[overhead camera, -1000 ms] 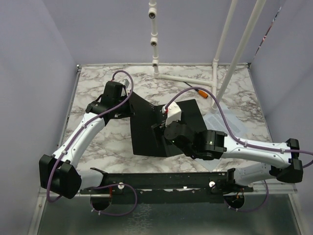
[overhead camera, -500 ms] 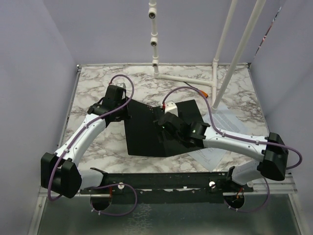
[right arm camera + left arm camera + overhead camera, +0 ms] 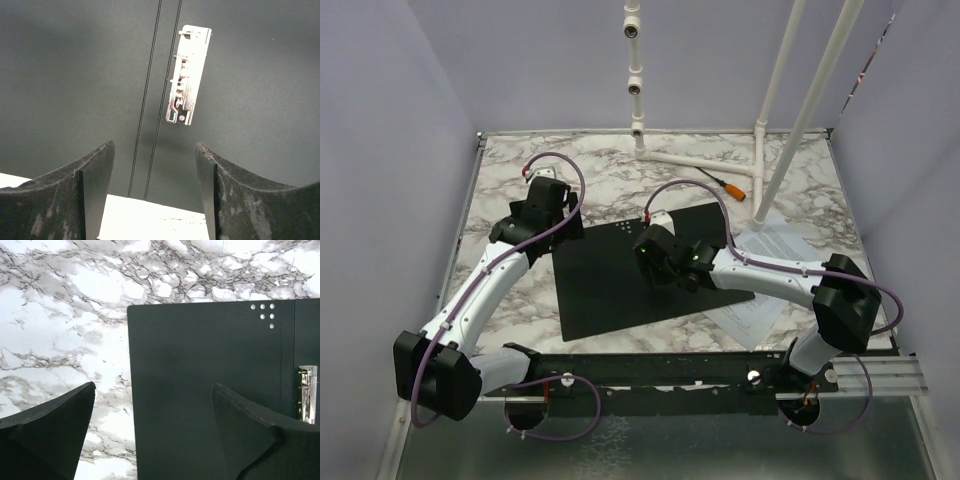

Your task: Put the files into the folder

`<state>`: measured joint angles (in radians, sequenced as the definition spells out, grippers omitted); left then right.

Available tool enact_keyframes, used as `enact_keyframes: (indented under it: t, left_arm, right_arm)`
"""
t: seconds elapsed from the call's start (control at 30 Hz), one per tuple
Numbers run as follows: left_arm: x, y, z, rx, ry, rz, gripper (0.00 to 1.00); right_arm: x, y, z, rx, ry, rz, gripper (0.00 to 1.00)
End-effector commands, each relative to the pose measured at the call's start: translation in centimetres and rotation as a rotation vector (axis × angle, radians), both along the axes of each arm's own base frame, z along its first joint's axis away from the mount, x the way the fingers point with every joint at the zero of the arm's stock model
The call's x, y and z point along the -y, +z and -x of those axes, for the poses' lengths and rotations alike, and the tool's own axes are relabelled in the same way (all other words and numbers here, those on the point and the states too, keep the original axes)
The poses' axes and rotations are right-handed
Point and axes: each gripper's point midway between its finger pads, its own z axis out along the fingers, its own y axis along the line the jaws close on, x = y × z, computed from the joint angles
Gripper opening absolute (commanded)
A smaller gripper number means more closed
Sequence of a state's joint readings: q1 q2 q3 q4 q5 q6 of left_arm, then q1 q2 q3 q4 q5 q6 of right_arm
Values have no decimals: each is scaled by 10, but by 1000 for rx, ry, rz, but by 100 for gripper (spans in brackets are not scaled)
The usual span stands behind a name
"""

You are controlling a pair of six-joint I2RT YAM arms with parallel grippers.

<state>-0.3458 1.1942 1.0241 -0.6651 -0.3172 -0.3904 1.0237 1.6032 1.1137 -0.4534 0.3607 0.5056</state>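
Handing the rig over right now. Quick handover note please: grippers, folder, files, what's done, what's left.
Left gripper: open, empty, over the left cover's edge.
Right gripper: open, empty, above the metal spine clip.
Folder: open flat, black inside up.
Files: loose on the table by the folder's right edge, partly under the right arm.
Done: folder is open.
Left: pick up the files and put them in the folder.

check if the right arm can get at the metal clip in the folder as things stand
Probably yes. The folder lies open and flat, black inside up. The right pincer hangs open over it, with the metal clip bare just ahead of its fingertips and nothing between them.
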Motion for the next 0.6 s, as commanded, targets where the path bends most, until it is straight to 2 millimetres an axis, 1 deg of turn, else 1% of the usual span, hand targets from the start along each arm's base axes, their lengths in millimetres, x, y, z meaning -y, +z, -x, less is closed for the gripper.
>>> enact_keyframes:
  t: [0.0, 0.1, 0.33, 0.43, 0.57]
  left_arm:
    - [-11, 14, 3, 41, 37, -18, 99]
    - [-1, 13, 4, 37, -1, 25, 99]
    - [23, -1, 6, 25, -71, 135, 99]
    - [31, -11, 10, -10, -90, 171, 99]
    - [44, -32, 21, -82, -118, 235, 99]
  right_arm:
    - [-10, -4, -5, -24, 0, -23, 67]
    - [-10, -10, -9, -33, -2, -13, 64]
    - [-12, -24, -15, -57, -5, 15, 48]
    - [-13, -28, -16, -67, 0, 23, 40]
    - [-12, -35, -18, -78, -4, 47, 30]
